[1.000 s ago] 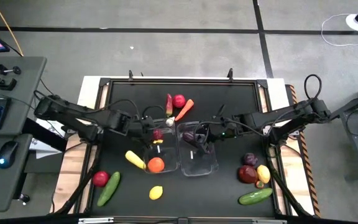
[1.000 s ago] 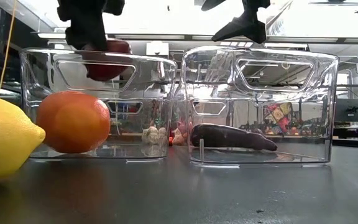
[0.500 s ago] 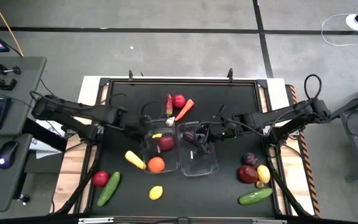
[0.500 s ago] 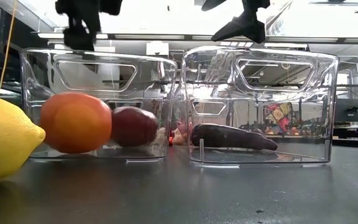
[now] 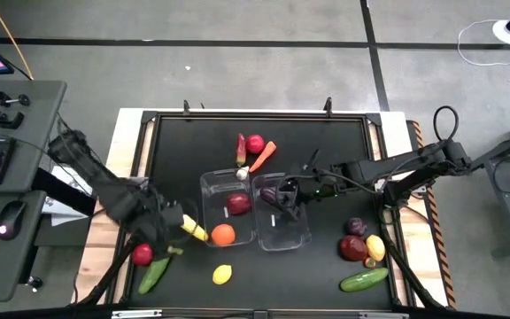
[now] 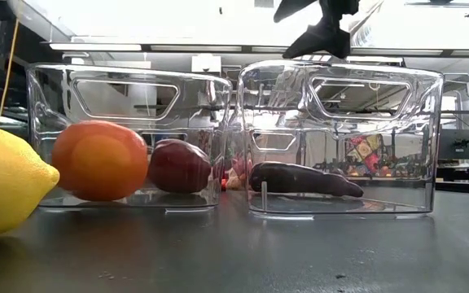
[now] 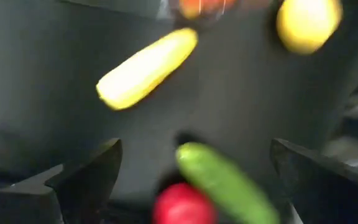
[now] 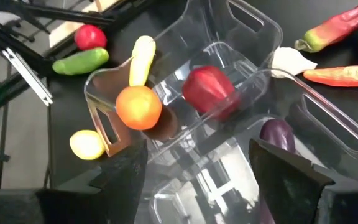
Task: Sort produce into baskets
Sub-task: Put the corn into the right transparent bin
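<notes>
Left tool (image 5: 173, 225) wide, empty; left bin (image 5: 212, 182) holds red apple (image 5: 238, 205); right bin (image 5: 299, 235) holds eggplant (image 5: 270, 194).

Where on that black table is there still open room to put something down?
The far left corner of the table is bare, and the far right corner beyond the right gripper. The near middle, between lemon and cucumber, is free. It is crowded around both bins and near the left gripper.
</notes>
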